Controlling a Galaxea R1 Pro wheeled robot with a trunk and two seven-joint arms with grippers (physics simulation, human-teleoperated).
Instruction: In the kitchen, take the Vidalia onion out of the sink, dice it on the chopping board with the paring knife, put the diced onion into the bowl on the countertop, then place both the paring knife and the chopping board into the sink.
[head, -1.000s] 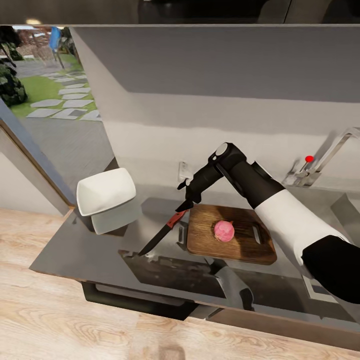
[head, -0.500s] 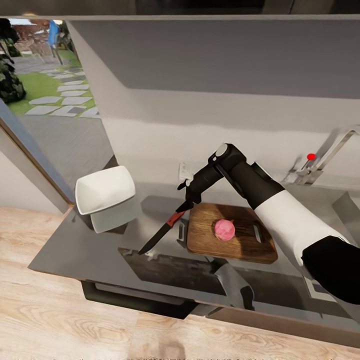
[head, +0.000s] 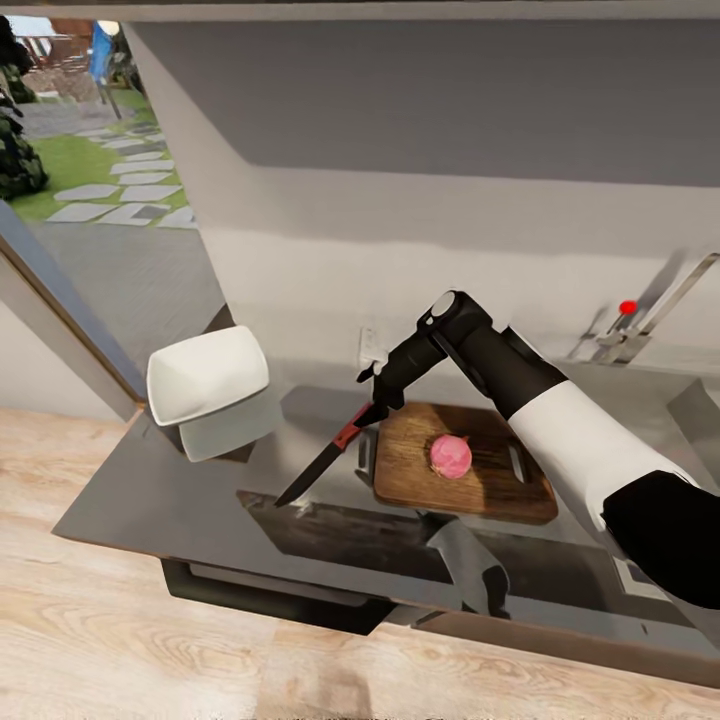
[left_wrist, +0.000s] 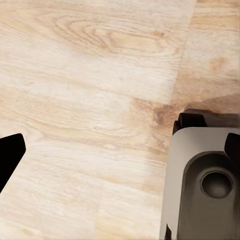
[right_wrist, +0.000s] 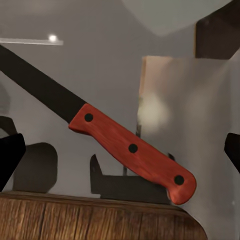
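Head view first, and the countertop spreads wide and glossy across the scene, grey steel throwing back reflections, with pale wood floor along its near edge. Far right, the chrome faucet angles up beside its red-knobbed lever; the sink basin itself is hard to make out from here. At centre sits the chopping board, brown wood, flat on the counter with its slot handle toward the right end. Over on the left stands the bowl, white and square-rimmed, well apart from the board. The right arm reaches in from the right, over the board's far edge, and the right gripper is open around the paring knife's red-orange handle, not yet gripping it. The dark blade slants down toward the near left, tip at or just above the counter, just left of the board. On the board rests the Vidalia onion, pinkish, round and whole, a little right of the knife hand. Right wrist view shows the red three-rivet handle close up, with the board's wooden edge beside it. Left wrist view looks at wood floor and part of the robot's grey base; whether the left gripper is apart or together, cannot tell.
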